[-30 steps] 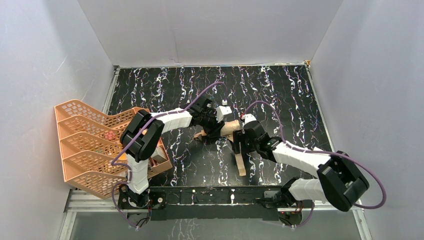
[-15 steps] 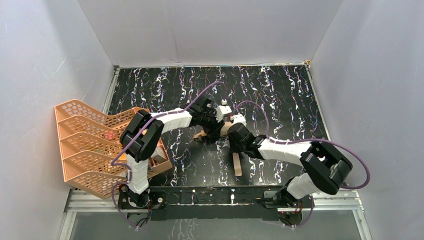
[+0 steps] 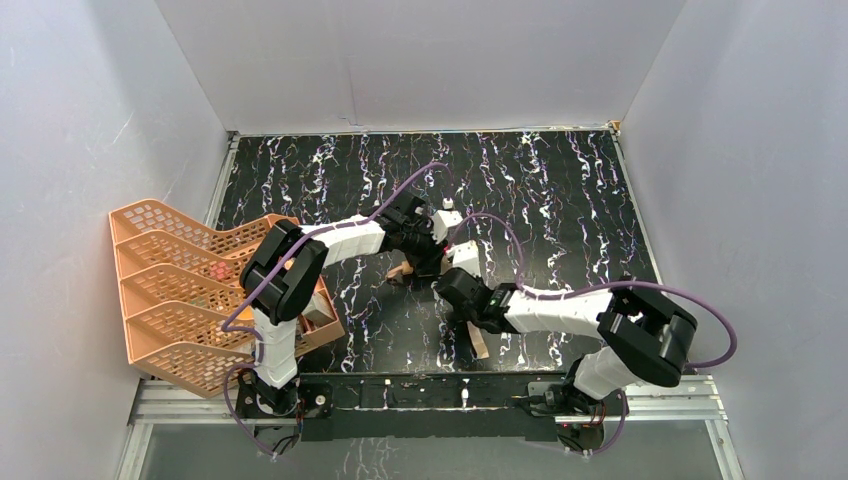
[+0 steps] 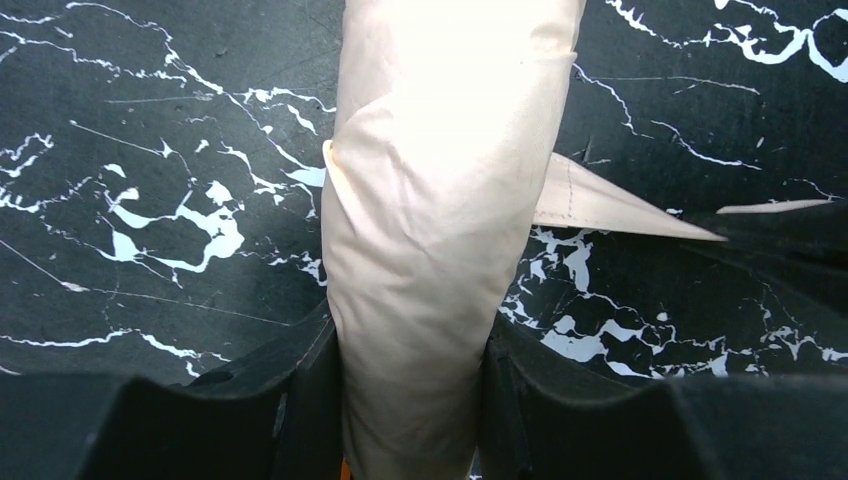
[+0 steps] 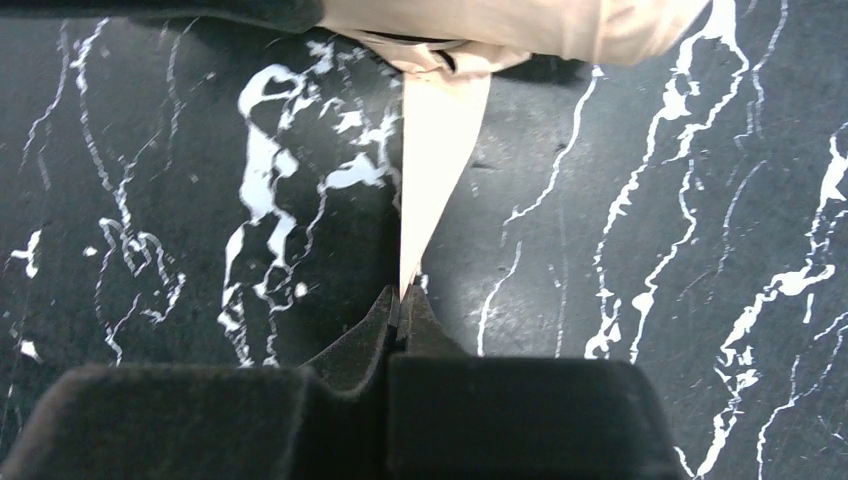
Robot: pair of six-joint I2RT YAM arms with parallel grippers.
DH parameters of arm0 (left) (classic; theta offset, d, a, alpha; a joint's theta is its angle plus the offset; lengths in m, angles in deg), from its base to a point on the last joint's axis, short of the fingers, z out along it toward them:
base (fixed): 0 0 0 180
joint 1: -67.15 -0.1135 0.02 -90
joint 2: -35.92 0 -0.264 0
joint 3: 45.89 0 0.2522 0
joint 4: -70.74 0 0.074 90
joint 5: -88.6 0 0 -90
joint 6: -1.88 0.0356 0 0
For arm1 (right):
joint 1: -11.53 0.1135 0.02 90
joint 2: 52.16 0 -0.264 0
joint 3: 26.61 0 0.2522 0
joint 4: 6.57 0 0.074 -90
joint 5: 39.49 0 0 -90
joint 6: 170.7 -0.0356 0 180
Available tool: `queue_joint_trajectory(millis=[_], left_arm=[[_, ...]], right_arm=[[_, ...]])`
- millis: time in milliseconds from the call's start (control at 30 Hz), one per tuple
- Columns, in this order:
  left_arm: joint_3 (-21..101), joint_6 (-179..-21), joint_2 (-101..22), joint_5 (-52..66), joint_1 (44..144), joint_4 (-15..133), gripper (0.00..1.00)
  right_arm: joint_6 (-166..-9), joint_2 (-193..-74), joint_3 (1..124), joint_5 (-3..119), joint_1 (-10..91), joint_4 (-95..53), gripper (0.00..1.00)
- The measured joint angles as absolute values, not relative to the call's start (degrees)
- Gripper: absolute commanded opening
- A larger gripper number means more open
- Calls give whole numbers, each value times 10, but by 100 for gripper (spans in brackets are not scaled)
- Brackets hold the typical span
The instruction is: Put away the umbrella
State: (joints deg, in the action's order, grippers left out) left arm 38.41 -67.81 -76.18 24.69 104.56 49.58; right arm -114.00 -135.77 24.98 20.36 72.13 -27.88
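Since the earlier frame my right arm (image 3: 560, 300) has folded in toward the near left. Its wrist now sits closer to the bench (image 3: 560, 190) centre, and the strap (image 5: 435, 150) has come with it. The left arm (image 3: 340, 238) has not shifted.

**Position.** The umbrella (image 4: 440, 250) is at mid-bench between the two wrists, well apart from the rack (image 3: 170, 290) at the left edge. I cannot tell whether it rests on the bench or hangs just above it.

**Grip.** The left jaws are closed around the rolled canopy, one on each flank, and the fabric bulges slightly above them. The right jaws are pressed together on the strap partway along its length, with no gap showing between them.

**Purpose (my reading).** The left hold anchors the roll so that it neither unwinds nor slides. The right pinch draws the strap out straight and taut, as it must be before I can wind it round the canopy. The bundle looks rolled but not yet bound, so stowing is some way off.

**Materials.**
- The canopy's outer face is thin tan cloth, softly creased and overlapped into a rough cylinder. It is washed out by glare at the far end.
- The strap is flat tape of the same tan with a stitched line, and it narrows at the pinch.
- The bench is glossy black with white marble veining.
- The rack is orange plastic mesh in stepped tiers.
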Motion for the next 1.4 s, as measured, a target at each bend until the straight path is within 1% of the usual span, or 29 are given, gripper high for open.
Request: queue_joint_trajectory(millis=[167, 333, 367, 467, 533, 633, 733, 833, 967, 1067, 1133, 1167, 1233, 1267, 1300, 1333, 1367, 1400], left_arm=[[389, -685, -762, 250, 1049, 477, 0], [393, -689, -762, 254, 1051, 462, 0], [393, -689, -762, 254, 1051, 460, 0], [392, -689, -760, 255, 1052, 458, 0], [382, -687, -755, 249, 1055, 468, 0], [357, -682, -742, 229, 1063, 498, 0], [327, -671, -727, 210, 1072, 533, 0], [305, -661, -717, 196, 1079, 562, 0], [292, -651, -712, 180, 1085, 581, 0], [275, -644, -703, 171, 1090, 604, 0], [253, -633, -691, 163, 1094, 631, 0], [247, -628, -688, 159, 1097, 638, 0], [224, -601, -677, 140, 1111, 670, 0], [204, -577, -667, 117, 1123, 697, 0], [186, -557, -661, 98, 1133, 725, 0], [162, -533, -653, 70, 1143, 765, 0], [149, -517, -651, 54, 1152, 785, 0], [137, -504, -650, 36, 1160, 808, 0]], right_arm=[[-1135, -1364, 256, 193, 762, -284, 0], [-1123, -1413, 304, 171, 806, -299, 0], [-1120, -1421, 311, 168, 812, -299, 2], [-1119, -1426, 314, 161, 819, -300, 16], [-1123, -1420, 311, 168, 821, -299, 28], [-1135, -1382, 286, 209, 840, -307, 48], [-1139, -1320, 261, 227, 854, -342, 57], [-1140, -1260, 259, 225, 838, -374, 60], [-1139, -1170, 257, 228, 751, -410, 61], [-1134, -1082, 224, 251, 625, -414, 61], [-1114, -1056, 201, 277, 545, -395, 63], [-1082, -1062, 193, 309, 497, -366, 64], [-1017, -1090, 190, 361, 452, -313, 65], [-970, -1111, 186, 401, 433, -254, 68], [-923, -1129, 181, 440, 415, -201, 69], [-896, -1149, 186, 468, 402, -172, 70], [-870, -1183, 205, 498, 386, -155, 74], [-855, -1208, 224, 523, 376, -149, 76]])
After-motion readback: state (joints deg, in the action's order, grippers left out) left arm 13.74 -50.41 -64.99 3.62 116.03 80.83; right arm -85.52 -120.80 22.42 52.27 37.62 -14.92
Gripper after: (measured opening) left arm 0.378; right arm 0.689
